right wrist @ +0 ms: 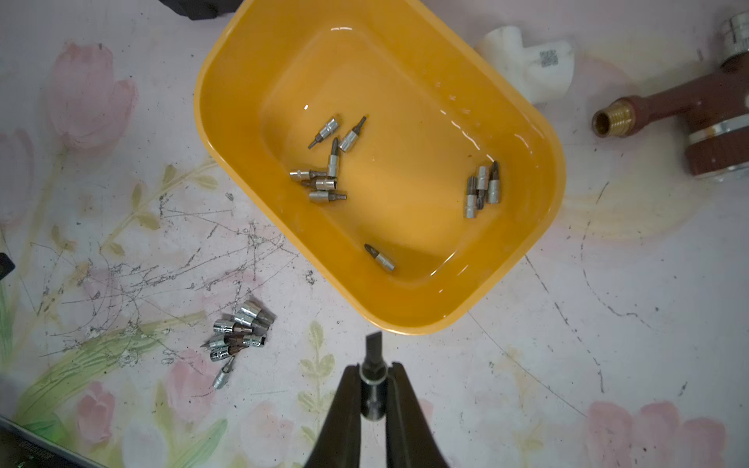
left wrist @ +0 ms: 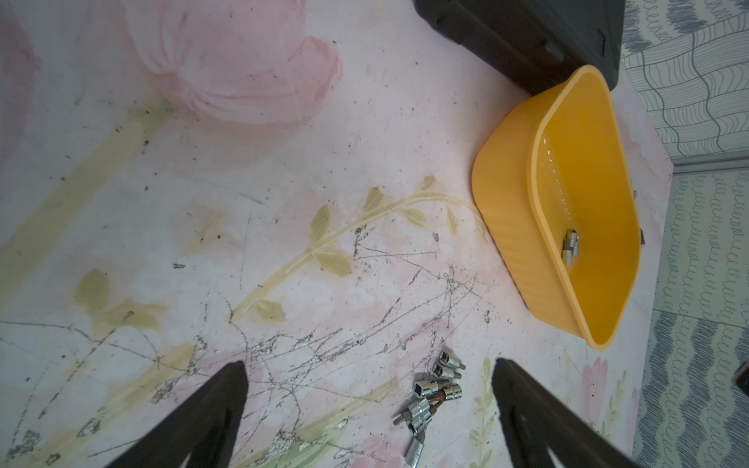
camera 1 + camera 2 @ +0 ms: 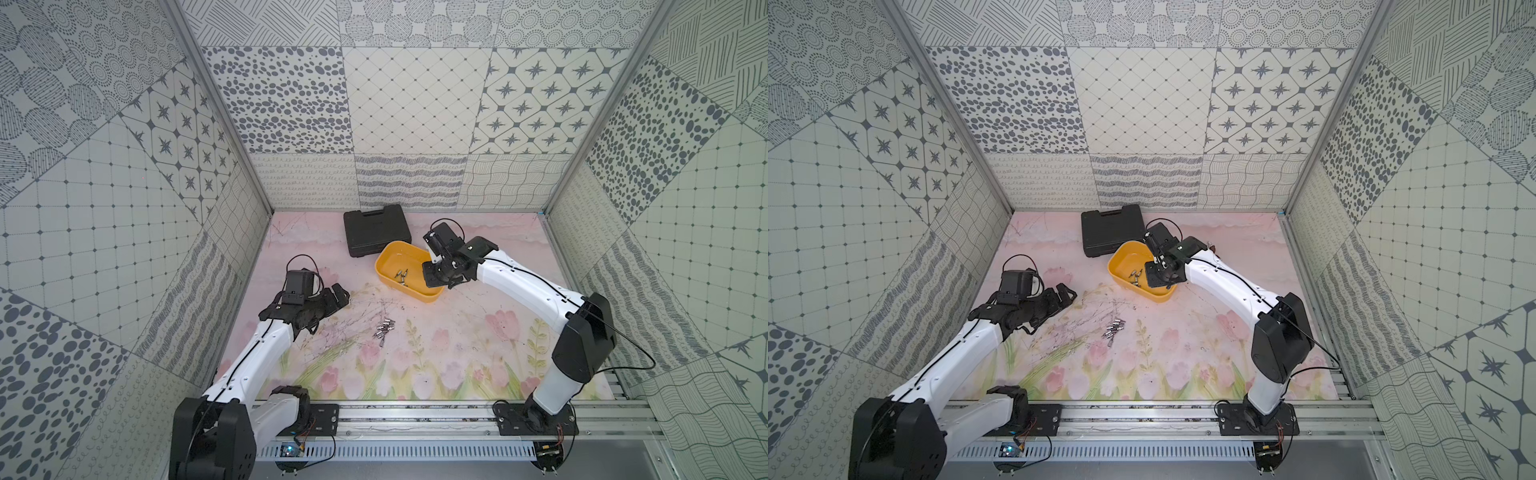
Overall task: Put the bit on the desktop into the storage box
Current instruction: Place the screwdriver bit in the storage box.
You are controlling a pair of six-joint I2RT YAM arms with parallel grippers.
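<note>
Several silver bits (image 3: 384,330) (image 3: 1115,328) lie in a small heap on the flowered desktop. The yellow storage box (image 3: 395,257) (image 3: 1125,257) stands behind them with several bits (image 1: 324,178) on its floor. In both top views my right gripper (image 3: 434,276) (image 3: 1158,276) hangs over the box's right end. In the right wrist view this gripper (image 1: 375,366) is shut on a dark flat-tipped bit (image 1: 373,352) whose tip points at the box rim (image 1: 405,328). My left gripper (image 2: 371,364) (image 3: 338,297) stands open and empty, left of the heap (image 2: 433,401).
A black tool case (image 3: 376,230) (image 2: 527,32) lies shut behind the box, touching its far corner. A white pipe fitting (image 1: 527,65) and a brown valve (image 1: 689,113) lie on the desktop beyond the box. Patterned walls close in three sides.
</note>
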